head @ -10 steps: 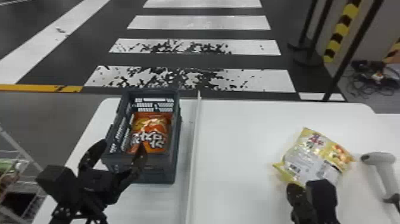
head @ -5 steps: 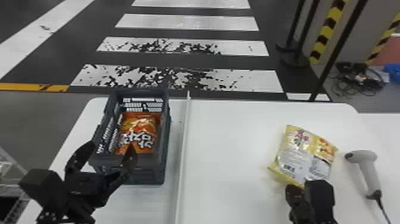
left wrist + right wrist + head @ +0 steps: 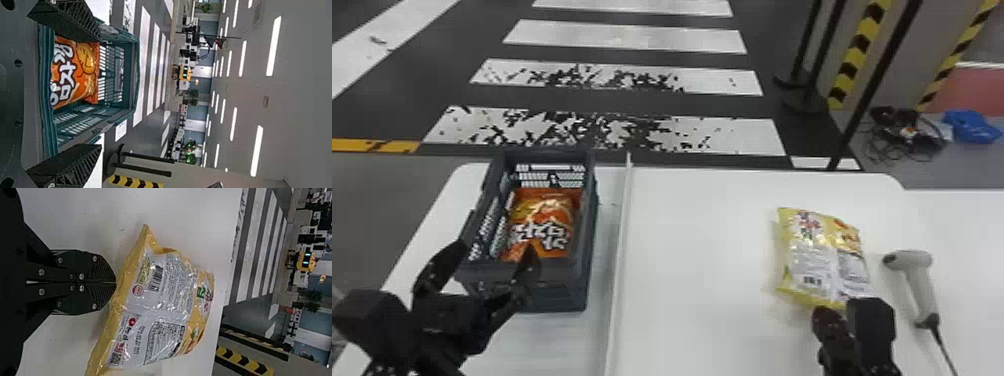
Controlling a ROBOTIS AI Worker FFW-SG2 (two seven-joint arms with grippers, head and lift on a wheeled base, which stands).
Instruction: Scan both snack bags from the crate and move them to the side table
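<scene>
Rightward, out of the crate (image 3: pixel 562 292) and above or on the white table (image 3: pixel 692 250): yellow bag (image 3: pixel 817 250), just forward of the right gripper (image 3: pixel 116 282). Fingers drawn together at the seam nearest the robot, seemingly nipping only a thin strip of it, though hard to tell at so fine a contact. Seam running across the fingertips rather than along them, with most of the bag reaching forward and a touch to the left. Barcode (image 3: pixel 156 278) facing up, close to the fingertips. Just to the bag's right, scanner (image 3: pixel 921 280), with its head turned towards the bag and handle trailing back towards the robot. Hence, at a guess, next a short carry rightward with the right arm, much the nearer one, plus a turn of the wrist to bring code and scanner head face to face. Risk of the bag sagging or slipping from so slight a grip at the edge. Over to the left, orange bag (image 3: pixel 544 225) in the crate, lying lengthwise away from the robot; at the crate's near end, left gripper (image 3: pixel 498 246), spread wide and empty, parked for now.
</scene>
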